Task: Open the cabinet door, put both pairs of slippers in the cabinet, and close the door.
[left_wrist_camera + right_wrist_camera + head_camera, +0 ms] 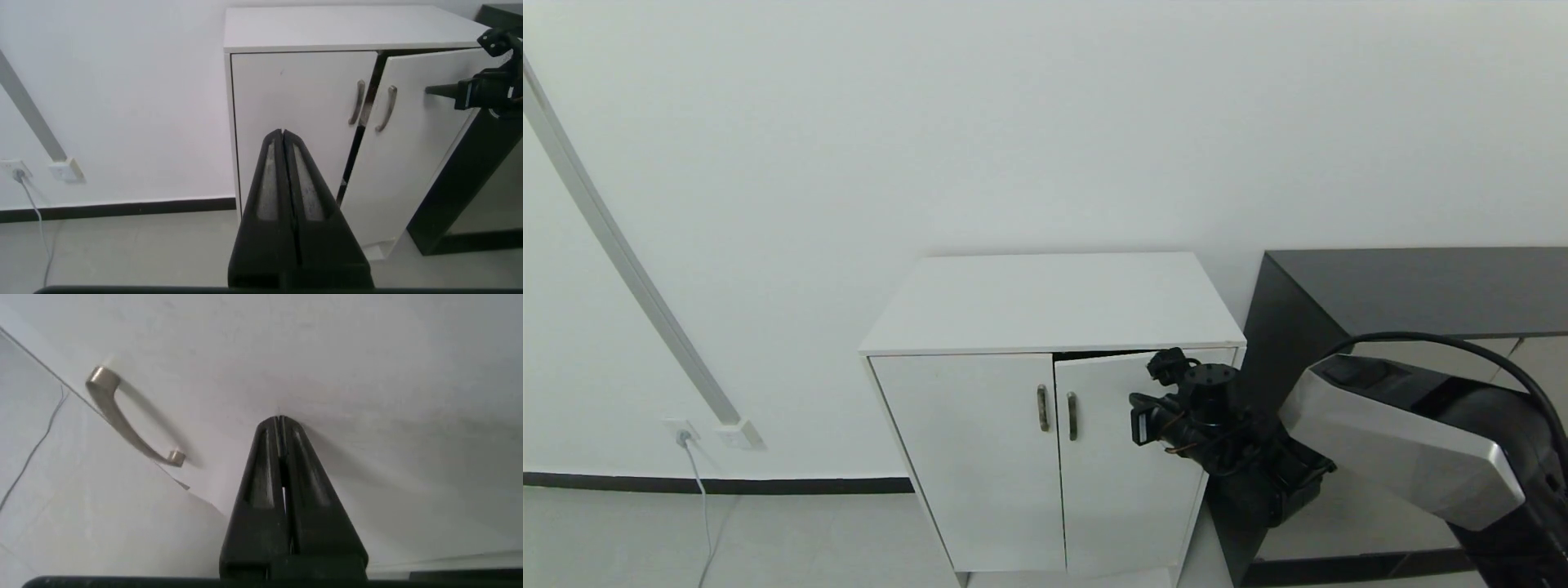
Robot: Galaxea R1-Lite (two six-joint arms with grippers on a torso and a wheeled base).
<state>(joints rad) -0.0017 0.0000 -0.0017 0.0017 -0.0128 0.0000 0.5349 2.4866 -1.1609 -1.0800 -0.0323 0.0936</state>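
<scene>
Head view, from the left: a grey strip (621, 253) slants down the white wall to a wall socket (680, 430) at the lower left of the frame, with a cable (698, 498) hanging from the socket to the floor. The white cabinet (1054, 302) stands against the wall at lower centre. Its left door (964, 457) sits flush; its right door (1111, 498) is slightly ajar, with a dark gap along its top edge. Each door has a slim metal handle near the middle seam, the left handle (1042, 407) and the right handle (1072, 416). The right arm (1388, 433) comes in from the lower right, its black wrist close to the face of the right door. A black sideboard (1413, 286) stands just beside the cabinet at the right edge.

Left wrist view: the left gripper (282, 133) rises from the bottom centre of the frame, its fingers (268, 188) pressed together and holding nothing, well apart from the cabinet (351, 24) behind it. The right door (417, 155) swings outward at the right, with a dark gap beside it. The right gripper (431, 89) points at that door's face in the upper right.

Right wrist view: the right handle (135, 416) is at the upper left. The right gripper (282, 420) sits at centre, fingers (263, 482) closed and empty, tips touching the door's white face.
</scene>
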